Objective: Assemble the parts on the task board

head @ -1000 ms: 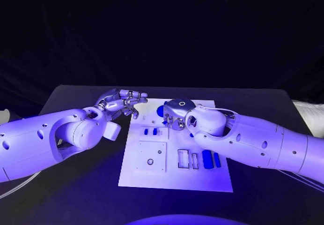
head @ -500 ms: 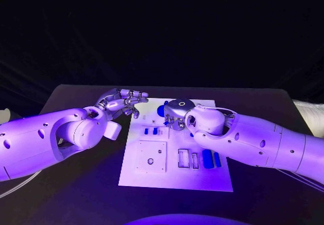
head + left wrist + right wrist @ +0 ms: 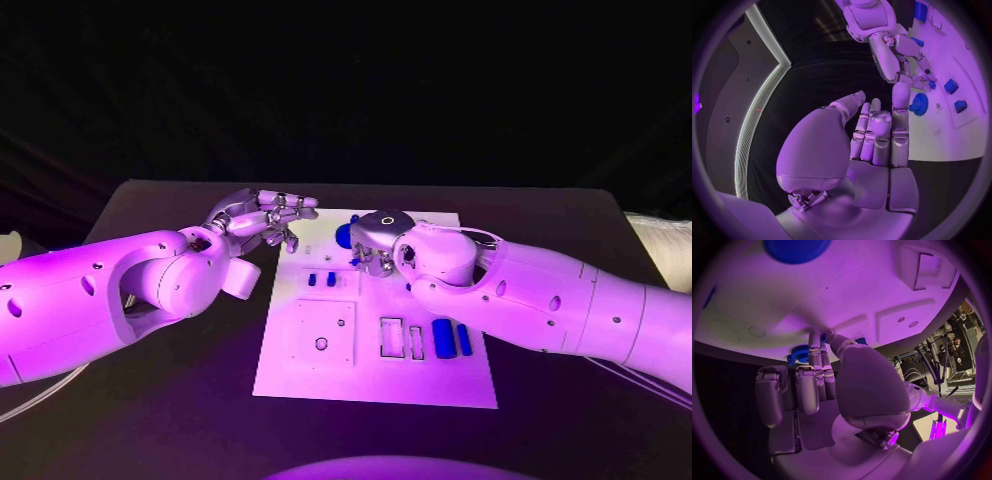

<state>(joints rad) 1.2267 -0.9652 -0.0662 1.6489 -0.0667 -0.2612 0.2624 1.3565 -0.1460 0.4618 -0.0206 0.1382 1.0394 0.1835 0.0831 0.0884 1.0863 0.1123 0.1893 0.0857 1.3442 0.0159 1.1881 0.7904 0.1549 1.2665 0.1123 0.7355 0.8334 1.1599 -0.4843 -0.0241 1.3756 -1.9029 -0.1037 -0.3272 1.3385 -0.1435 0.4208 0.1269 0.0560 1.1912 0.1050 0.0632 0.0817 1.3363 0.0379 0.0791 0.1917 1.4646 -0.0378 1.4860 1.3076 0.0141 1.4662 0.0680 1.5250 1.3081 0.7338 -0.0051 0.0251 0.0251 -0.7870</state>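
Blue gear (image 3: 919,104) sits at the task board's (image 3: 378,388) far edge; we judge it light, rigid plastic, best pinched by its toothed rim. Right hand (image 3: 378,243) hovers over the board's far end, grip unclear. Left hand (image 3: 268,218) holds nothing, fingers loosely apart.

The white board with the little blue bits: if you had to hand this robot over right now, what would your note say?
Left hand: empty, fingers apart, hovering beside the far left corner of the task board.
Right hand: over the board's far end, fingertips down by a blue gear; I cannot tell whether it holds anything.
Parts: two blue bars lie near the board's right edge, small blue pieces stand mid-board.
Done: unclear.
Left: empty slots remain beside the bars, so assembly is unfinished.
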